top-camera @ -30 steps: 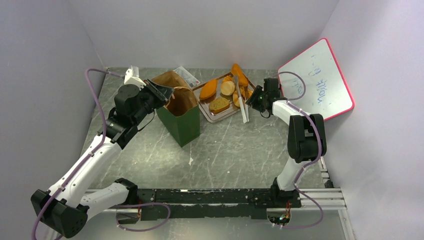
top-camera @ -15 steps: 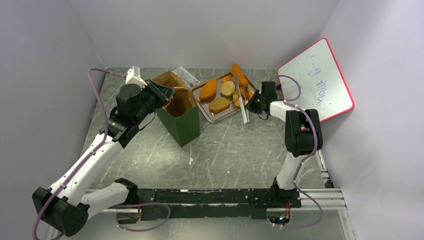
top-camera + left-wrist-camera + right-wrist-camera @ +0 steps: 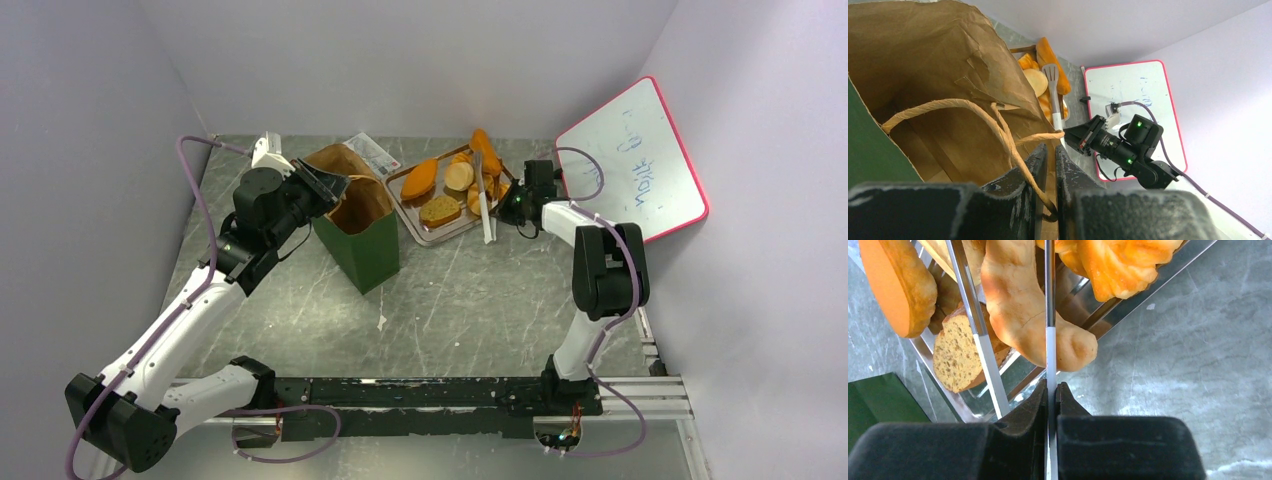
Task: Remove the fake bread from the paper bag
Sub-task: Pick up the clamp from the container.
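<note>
The fake bread [image 3: 418, 178] lies piled in the metal tray [image 3: 440, 230] on the counter [image 3: 470, 290], just beside the upright paper bag [image 3: 365, 250]. The left pincer [image 3: 1049, 160] is clamped on the bag's tan handle [image 3: 948, 105]. The right pincer [image 3: 1050, 392] is closed on one thin arm of a pair of tongs that lies across the bread.

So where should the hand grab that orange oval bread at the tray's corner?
Probably across its narrow middle, coming straight down from above. The oval loaf lies flat and slanted in the tray, so its short width is easier to pinch than its length. Coming sideways would likely bump the tray's rim or the paper bag.
</note>
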You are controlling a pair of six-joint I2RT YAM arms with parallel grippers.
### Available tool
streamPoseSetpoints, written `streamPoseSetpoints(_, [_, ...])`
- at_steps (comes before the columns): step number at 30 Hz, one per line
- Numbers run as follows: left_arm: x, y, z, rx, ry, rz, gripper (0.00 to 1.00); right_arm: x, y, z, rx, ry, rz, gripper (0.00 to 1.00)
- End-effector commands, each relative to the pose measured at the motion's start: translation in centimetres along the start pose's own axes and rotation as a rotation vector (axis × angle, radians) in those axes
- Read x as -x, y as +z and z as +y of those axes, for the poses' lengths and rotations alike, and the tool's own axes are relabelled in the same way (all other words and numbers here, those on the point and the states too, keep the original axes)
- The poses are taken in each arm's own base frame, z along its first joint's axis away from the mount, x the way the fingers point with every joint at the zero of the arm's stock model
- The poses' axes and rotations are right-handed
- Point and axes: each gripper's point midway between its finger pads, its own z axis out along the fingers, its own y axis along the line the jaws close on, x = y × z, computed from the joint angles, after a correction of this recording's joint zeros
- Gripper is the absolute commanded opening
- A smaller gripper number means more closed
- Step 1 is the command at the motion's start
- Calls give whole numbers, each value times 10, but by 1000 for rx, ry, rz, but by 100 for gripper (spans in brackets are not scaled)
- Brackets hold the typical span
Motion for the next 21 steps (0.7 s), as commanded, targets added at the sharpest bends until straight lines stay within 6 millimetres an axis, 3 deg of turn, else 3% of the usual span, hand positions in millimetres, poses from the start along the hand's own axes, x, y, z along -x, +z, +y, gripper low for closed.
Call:
streamPoseSetpoints(1, [5, -2, -7, -33, -5, -15, 7, 21, -21, 4, -30, -12, -46, 0])
streamPoseSetpoints(13, [9, -4, -10, -37, 3, -23, 7, 30, -48, 10, -47, -40, -70, 0])
streamPoseSetpoints(21, [10, -3, -13, -45, 3, -21, 7, 23, -58, 10, -47, -47, -56, 0])
